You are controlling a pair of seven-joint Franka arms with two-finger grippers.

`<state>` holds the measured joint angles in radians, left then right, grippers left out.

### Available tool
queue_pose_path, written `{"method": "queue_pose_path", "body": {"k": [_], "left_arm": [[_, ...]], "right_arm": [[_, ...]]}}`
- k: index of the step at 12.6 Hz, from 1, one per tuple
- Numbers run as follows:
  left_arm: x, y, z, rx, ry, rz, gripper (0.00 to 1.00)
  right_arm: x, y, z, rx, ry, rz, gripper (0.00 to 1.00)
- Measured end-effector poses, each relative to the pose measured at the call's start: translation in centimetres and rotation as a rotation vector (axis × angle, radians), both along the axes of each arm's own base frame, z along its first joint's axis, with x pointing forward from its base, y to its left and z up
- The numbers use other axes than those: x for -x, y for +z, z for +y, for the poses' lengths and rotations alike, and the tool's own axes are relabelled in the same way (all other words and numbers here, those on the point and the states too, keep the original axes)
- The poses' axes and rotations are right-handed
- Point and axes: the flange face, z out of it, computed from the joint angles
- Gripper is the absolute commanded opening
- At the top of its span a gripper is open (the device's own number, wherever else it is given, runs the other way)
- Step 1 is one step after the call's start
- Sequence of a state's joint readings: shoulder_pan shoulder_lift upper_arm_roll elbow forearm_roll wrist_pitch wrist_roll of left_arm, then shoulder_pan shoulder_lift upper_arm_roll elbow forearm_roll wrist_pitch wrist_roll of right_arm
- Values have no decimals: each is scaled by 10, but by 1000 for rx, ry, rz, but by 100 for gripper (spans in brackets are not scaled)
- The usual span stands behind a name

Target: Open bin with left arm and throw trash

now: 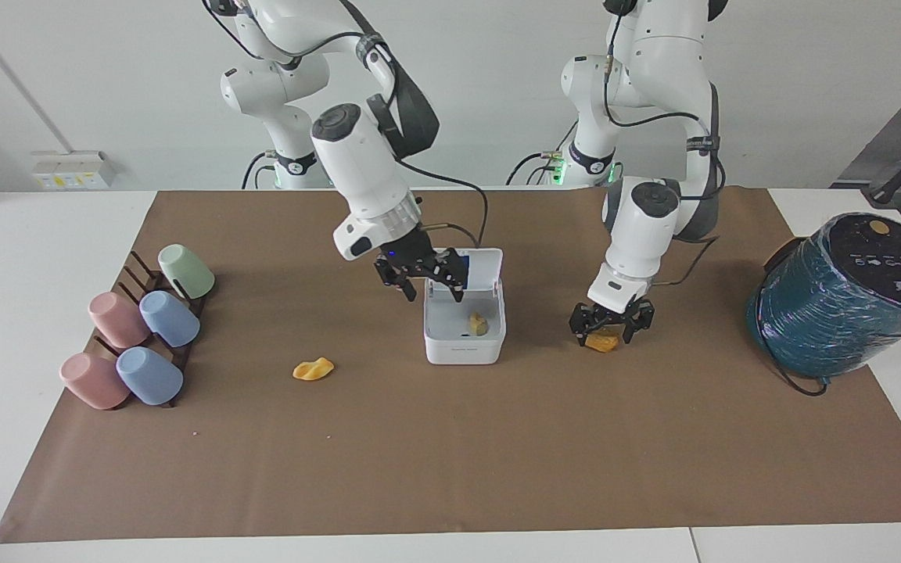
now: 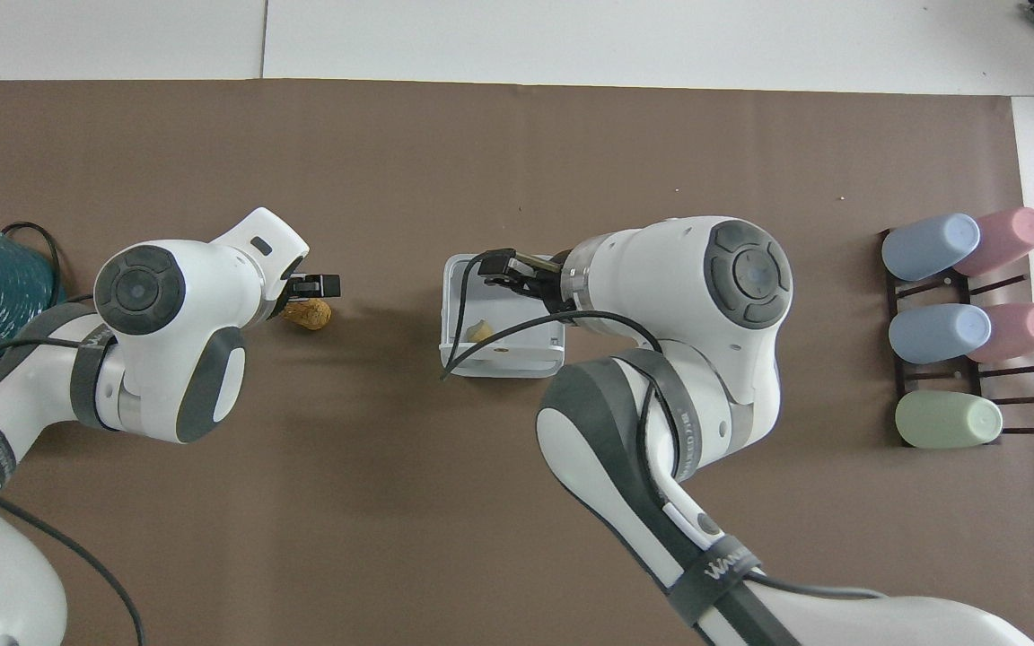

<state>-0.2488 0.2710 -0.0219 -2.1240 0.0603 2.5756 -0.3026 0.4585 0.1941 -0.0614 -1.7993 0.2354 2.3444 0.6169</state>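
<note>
**Left jaws straddle the golden-brown lump, one piece already binned**

The small white square plastic bin (image 1: 464,332) stands near the middle of the brown paper mat (image 1: 450,469), its grey-edged lid (image 1: 475,271) tipped up on the side nearer the robots. A pale yellow lump of trash (image 1: 479,324) lies inside on the bin's floor. The right gripper (image 1: 421,280) hangs over the bin's rim at the right arm's end, its jaws spread and holding nothing.

The coming move, as I judge it, turns on the golden-brown oval lump (image 1: 601,342). It lies on the mat beside the bin, toward the left arm's end, and the left gripper (image 1: 611,326) is down directly over it, jaws released with a fingertip on each side of the lump. The overhead view shows the lump's long axis running roughly along the mat's length, toward the bin, peeking out from under the wrist. Nothing is clamped; a squeeze from here would probably catch it.

The curved orange lump (image 1: 314,368) rests on the mat toward the right arm's end, between the bin and the rack of pastel cups (image 1: 141,336), closer to the right arm. The big teal wrapped drum (image 1: 841,301) sits at the mat's edge at the left arm's end.
</note>
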Motion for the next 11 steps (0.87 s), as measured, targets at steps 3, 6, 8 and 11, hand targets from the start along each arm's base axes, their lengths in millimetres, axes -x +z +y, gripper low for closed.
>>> {"method": "queue_pose_path", "body": {"k": [3, 6, 8, 11], "left_arm": [[7, -12, 1, -6, 2, 26, 21], [7, -9, 0, -1, 18, 22, 0], [6, 1, 0, 2, 25, 10, 0], [3, 56, -20, 1, 32, 19, 0]], "right_arm": [[-20, -7, -74, 99, 8, -17, 100], [-14, -56, -106, 253, 50, 47, 100], [-13, -97, -120, 304, 53, 107, 100], [-18, -144, -127, 328, -4, 169, 100]]}}
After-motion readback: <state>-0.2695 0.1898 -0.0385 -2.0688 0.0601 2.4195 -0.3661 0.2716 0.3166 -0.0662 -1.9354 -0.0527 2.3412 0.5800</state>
